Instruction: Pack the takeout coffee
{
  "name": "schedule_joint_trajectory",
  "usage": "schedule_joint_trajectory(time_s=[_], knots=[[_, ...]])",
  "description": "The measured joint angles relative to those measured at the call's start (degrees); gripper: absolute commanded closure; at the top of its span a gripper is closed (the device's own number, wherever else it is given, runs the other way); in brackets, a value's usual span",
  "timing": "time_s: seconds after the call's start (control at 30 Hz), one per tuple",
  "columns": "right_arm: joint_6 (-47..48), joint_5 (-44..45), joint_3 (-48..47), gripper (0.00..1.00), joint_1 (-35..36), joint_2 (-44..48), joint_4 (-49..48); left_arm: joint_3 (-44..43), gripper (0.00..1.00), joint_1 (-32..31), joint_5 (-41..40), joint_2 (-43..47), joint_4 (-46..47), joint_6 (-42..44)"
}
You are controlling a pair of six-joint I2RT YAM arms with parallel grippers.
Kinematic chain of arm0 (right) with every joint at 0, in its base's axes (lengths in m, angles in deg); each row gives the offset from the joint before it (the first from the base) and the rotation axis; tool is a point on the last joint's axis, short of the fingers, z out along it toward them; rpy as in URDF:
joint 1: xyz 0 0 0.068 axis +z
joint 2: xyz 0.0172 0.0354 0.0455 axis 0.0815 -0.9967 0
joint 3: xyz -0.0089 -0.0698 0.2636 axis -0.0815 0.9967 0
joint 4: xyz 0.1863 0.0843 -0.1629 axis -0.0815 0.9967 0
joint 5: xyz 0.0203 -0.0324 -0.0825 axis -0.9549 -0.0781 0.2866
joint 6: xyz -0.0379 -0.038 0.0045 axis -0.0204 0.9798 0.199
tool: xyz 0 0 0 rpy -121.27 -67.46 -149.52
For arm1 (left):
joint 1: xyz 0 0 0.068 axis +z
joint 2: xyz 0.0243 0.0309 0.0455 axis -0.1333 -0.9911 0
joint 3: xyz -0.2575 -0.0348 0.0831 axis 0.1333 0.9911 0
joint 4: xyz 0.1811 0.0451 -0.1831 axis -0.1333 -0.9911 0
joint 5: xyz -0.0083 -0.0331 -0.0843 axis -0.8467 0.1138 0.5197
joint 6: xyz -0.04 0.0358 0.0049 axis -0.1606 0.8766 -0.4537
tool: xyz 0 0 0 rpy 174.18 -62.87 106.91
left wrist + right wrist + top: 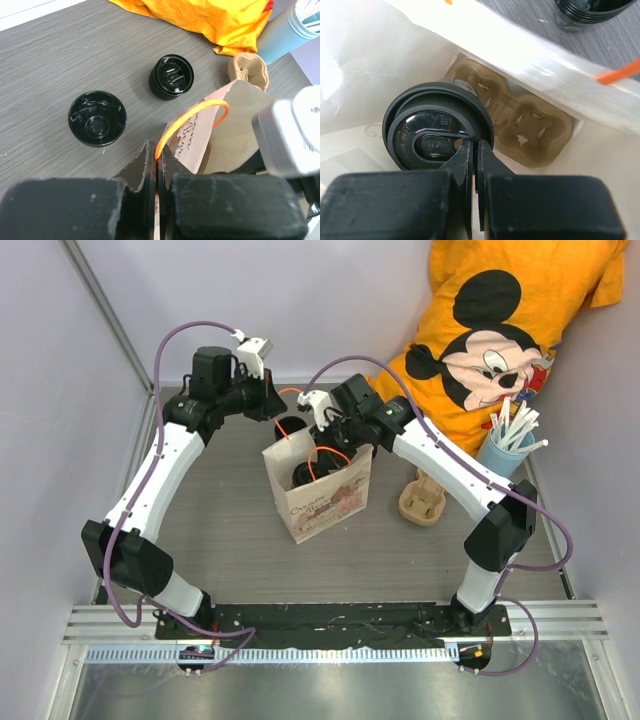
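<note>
Your right end effector [474, 146] is pinching the lid rim of the cup [427, 135], right at its tips, down inside the bag [380, 65], with the carrier [535, 132] beyond. Meanwhile your left end effector [157, 156] pinches the bag's handle [192, 112].

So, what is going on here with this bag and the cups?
The left fingers pinch the handle of the paper bag, holding it open. The right fingers are inside it, shut on the lid edge of a lidded black cup that is held above a pulp carrier. An open black cup and another black cup stand on the table.
</note>
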Motion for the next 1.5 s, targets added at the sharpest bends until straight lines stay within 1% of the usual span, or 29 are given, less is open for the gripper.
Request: schedule_joint_trajectory(time_s=[0.4, 0.7, 0.93, 1.5], knots=[[1.3, 3.9, 0.7, 0.99, 2.2, -0.1, 0.5, 0.7, 1.0, 0.0, -2.4, -0.3, 0.7, -1.8], [-0.2, 4.8, 0.7, 0.99, 3.4, -3.3, 0.6, 4.2, 1.0, -0.3, -4.3, 0.1, 2.2, -3.8], [-1.7, 7.1, 0.3, 0.99, 3.5, -3.6, 0.6, 6.7, 1.0, -0.3, -5.4, 2.9, 3.6, -5.4], [-4.7, 10.3, -0.7, 0.99, 4.9, -6.5, 0.6, 8.4, 1.0, -0.4, -6.9, 3.7, 5.2, -7.8]])
